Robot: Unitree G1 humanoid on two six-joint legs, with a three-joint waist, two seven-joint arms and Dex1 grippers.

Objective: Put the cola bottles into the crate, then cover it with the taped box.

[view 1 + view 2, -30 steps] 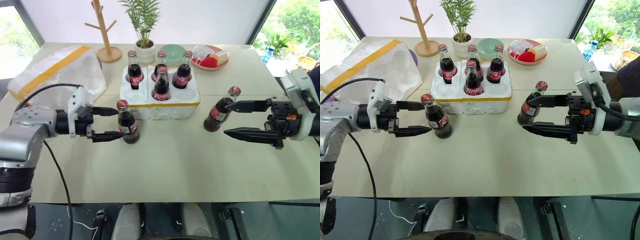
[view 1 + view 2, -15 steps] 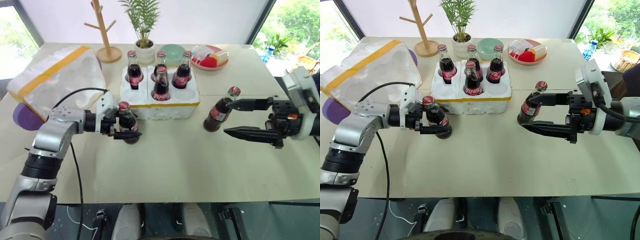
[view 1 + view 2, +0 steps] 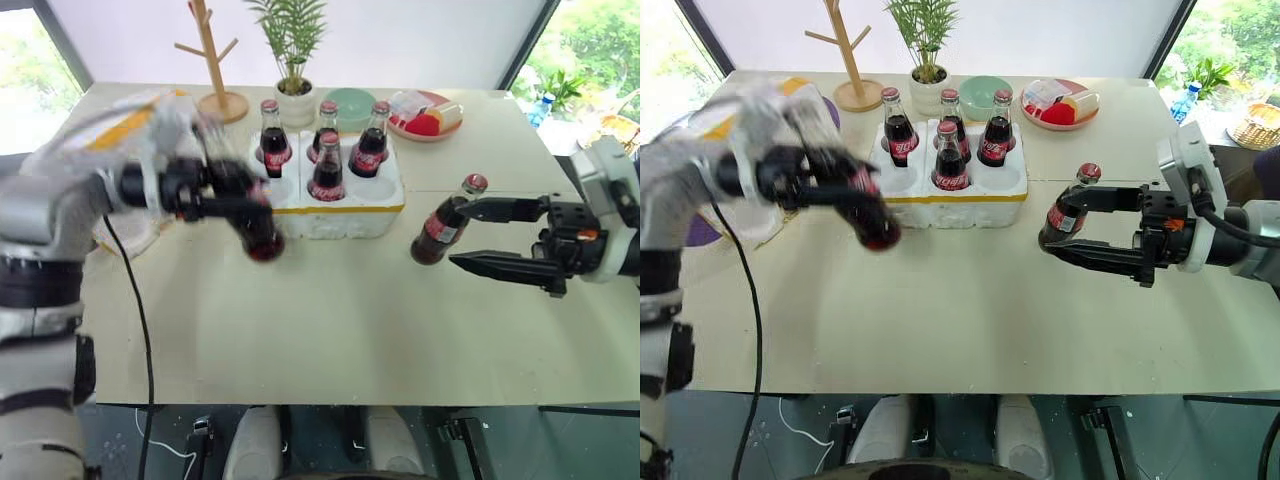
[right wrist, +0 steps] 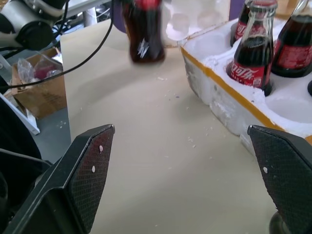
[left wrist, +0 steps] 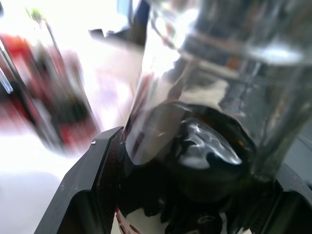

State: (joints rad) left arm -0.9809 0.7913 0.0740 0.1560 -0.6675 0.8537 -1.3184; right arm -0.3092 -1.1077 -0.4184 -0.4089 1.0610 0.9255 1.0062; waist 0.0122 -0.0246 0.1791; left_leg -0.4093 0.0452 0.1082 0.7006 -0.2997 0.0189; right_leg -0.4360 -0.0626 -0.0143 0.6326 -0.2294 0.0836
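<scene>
Six cola bottles counted: four in the crate (image 3: 325, 205), one gripped aloft by left tool (image 3: 235, 205), one standing near the wide-open right tool (image 3: 480, 238) fingers.

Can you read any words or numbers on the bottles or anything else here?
Only the Coca-Cola logo is readable.
Cola bottles in the crate: white writing on red labels, the Coca-Cola logo.
Lifted bottle: label blurred.
Items on the pink plate: too small.
</scene>
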